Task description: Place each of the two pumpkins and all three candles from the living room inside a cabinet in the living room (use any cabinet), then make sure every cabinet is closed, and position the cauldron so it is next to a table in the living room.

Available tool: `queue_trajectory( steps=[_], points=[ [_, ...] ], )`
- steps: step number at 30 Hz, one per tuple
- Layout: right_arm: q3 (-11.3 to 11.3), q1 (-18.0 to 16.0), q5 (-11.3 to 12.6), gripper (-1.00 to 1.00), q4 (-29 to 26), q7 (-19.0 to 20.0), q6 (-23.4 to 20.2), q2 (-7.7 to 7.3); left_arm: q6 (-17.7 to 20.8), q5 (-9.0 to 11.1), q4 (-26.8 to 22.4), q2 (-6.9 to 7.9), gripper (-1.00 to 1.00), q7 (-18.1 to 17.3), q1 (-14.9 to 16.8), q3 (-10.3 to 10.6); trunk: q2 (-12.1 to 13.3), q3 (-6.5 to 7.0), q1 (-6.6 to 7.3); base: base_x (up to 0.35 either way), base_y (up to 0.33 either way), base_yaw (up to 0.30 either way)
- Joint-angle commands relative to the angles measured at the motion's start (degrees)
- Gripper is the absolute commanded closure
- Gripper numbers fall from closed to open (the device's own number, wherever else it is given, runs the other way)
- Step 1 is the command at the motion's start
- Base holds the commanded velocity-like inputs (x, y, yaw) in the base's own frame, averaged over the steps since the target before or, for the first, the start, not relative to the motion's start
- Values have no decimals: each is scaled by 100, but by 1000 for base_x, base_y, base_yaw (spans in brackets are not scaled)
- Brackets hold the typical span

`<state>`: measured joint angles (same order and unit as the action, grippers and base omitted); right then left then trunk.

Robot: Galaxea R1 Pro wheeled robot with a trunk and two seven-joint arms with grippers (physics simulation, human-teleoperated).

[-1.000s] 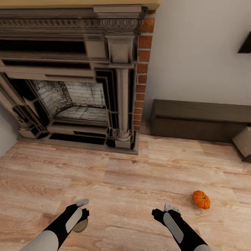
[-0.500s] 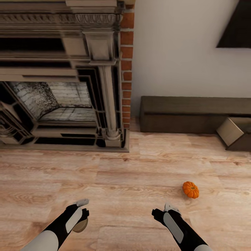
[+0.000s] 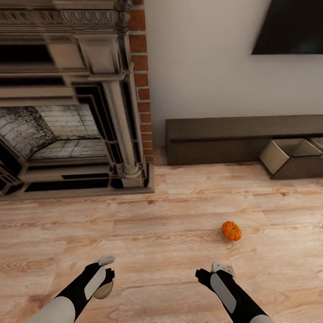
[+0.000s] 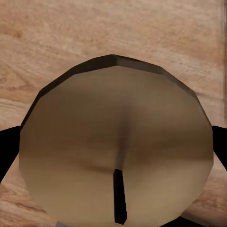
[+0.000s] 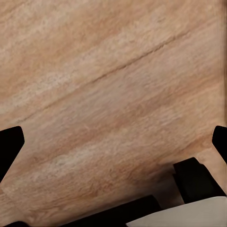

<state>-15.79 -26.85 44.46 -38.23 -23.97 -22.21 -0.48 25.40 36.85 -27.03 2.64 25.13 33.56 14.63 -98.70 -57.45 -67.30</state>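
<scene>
A pumpkin (image 3: 231, 230) sat alone on the plank floor (image 3: 170, 211), ahead of and just to the right of my right gripper (image 3: 215, 269), w/ open floor between it and the cabinet (image 3: 211, 139) along the wall. One drawer (image 3: 291, 157) at the cabinet's right end stood pulled out. My left gripper (image 3: 105, 280) clasped a candle (image 4: 116, 151): in the left wrist view its beige end w/ a dark wick sat between the black fingers (image 4: 7, 151). The right gripper's jaws were spread wide over bare boards, black fingertips (image 5: 9, 146) at either edge of the wrist view. The fireplace surround (image 3: 67, 98) & its brick edge (image 3: 141, 85) stood to the left; a dark panel (image 3: 291, 27) hung on the wall above the cabinet.
</scene>
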Motion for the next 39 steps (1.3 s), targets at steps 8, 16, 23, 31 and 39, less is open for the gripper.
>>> queue_trajectory(
  steps=[8,16,23,31,39],
  points=[
    [-29,-4,37,-100,-9,-47,-12,-5,18,59,-13,8,100,53,-2,49,-2,-64,1,-1,0,-191],
    [-22,-4,43,-100,-3,-54,-11,-5,18,59,-13,8,100,53,1,49,-2,-127,1,0,0,-161],
    [-18,-4,44,-100,-4,-54,-4,-5,18,59,-13,10,100,53,-3,48,-2,-149,1,0,0,-55],
    [-12,-4,46,-100,0,-47,-3,-5,18,99,-15,8,100,53,0,49,-2,-150,1,0,0,-260],
    [-5,-4,46,-100,8,-47,-3,-9,18,110,-15,8,100,45,0,49,319,-6,176,0,0,-281]
  ],
)
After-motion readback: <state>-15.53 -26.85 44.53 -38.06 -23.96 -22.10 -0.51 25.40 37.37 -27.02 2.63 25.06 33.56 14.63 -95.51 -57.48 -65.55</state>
